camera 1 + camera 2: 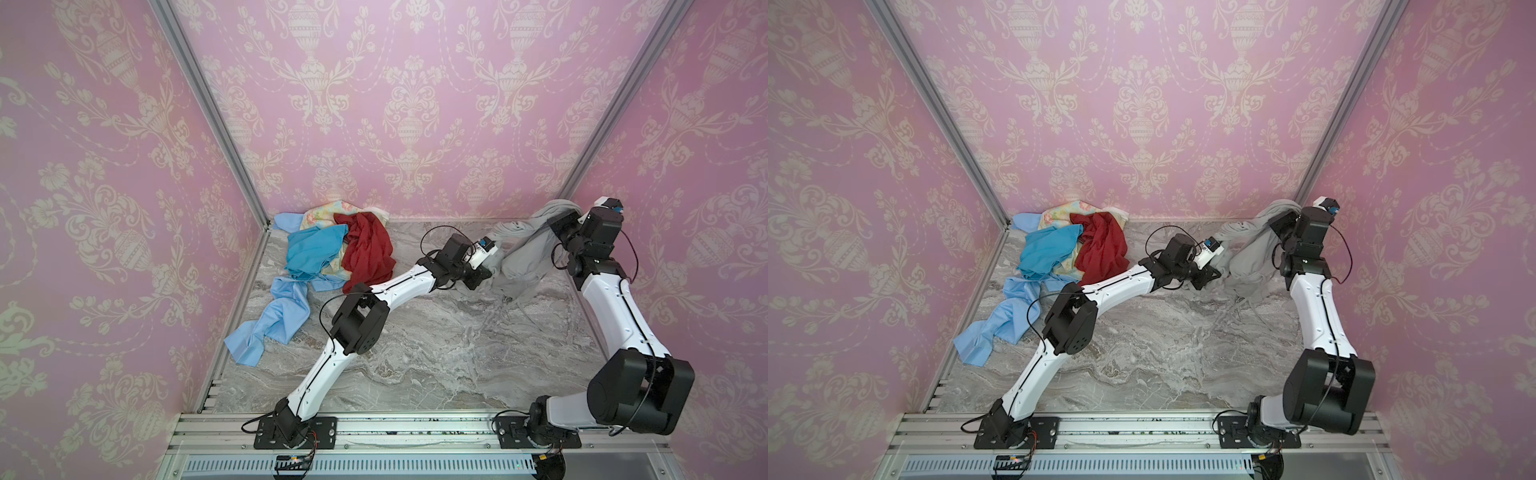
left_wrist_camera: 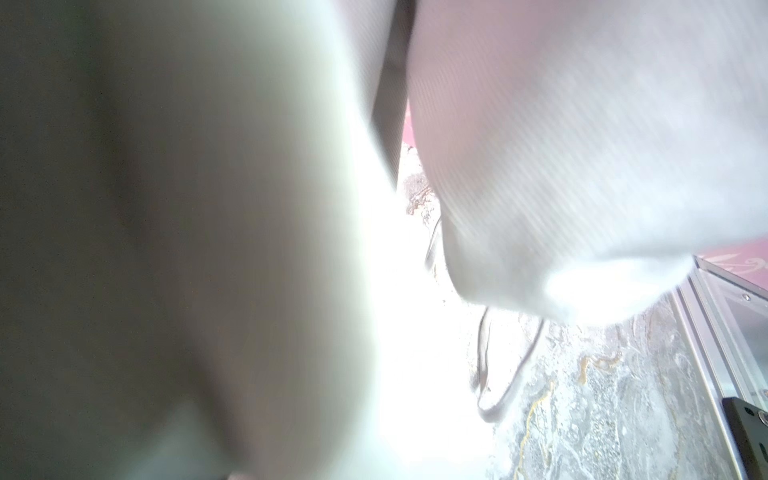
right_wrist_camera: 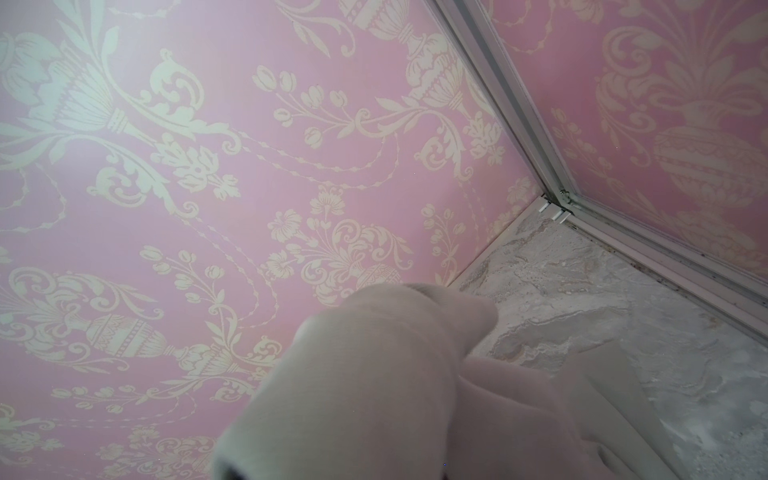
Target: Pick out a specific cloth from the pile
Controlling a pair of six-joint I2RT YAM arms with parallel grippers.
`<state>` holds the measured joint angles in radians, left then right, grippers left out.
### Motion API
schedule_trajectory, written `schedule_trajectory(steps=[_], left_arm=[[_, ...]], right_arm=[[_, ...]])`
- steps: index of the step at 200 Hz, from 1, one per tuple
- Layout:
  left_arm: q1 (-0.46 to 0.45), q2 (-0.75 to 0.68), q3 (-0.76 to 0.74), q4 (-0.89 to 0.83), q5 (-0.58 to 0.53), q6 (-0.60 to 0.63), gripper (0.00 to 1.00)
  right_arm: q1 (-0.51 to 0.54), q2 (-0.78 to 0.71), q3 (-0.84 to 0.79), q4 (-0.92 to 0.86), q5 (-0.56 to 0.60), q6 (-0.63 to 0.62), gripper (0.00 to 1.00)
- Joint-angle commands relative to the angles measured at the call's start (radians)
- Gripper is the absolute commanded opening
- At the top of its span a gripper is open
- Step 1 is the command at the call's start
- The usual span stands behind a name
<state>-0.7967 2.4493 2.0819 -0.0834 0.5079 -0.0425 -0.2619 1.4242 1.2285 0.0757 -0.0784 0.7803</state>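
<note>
the plain light grey soft cloth (image 1: 524, 259) hangs well right of the heap of red, blue and floral cloths (image 1: 332, 249), apart from it. the right gripper (image 1: 555, 227) grasps its raised far end, the left gripper (image 1: 493, 270) its lower end nearer the heap; its length slants between them.

Five cloths are counted in a top view: one grey cloth (image 1: 524, 258) right of centre and four in the pile (image 1: 332, 266) left of centre (dark red cloth (image 1: 370, 249), turquoise cloth (image 1: 313, 249), pale blue cloth (image 1: 278, 320), floral cloth (image 1: 322, 216)). Two arms are seen: left arm (image 1: 312, 374), right arm (image 1: 615, 316).
</note>
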Motion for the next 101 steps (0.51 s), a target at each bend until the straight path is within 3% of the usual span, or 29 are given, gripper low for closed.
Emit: schedule_trajectory(steps=[1,54,101], left_arm=[[0.009,-0.042,-0.05,0.036,0.046,0.028,0.0],[0.037,-0.069,-0.059,0.129,0.02,-0.046,0.0],[0.056,0.015,0.144,0.122,-0.013,-0.141,0.0]], right_arm=[[-0.007,0.01,0.05,0.031,0.021,0.013,0.0],[-0.007,0.015,0.013,0.036,0.026,-0.033,0.0],[-0.006,0.031,0.009,0.035,0.021,-0.081,0.0]])
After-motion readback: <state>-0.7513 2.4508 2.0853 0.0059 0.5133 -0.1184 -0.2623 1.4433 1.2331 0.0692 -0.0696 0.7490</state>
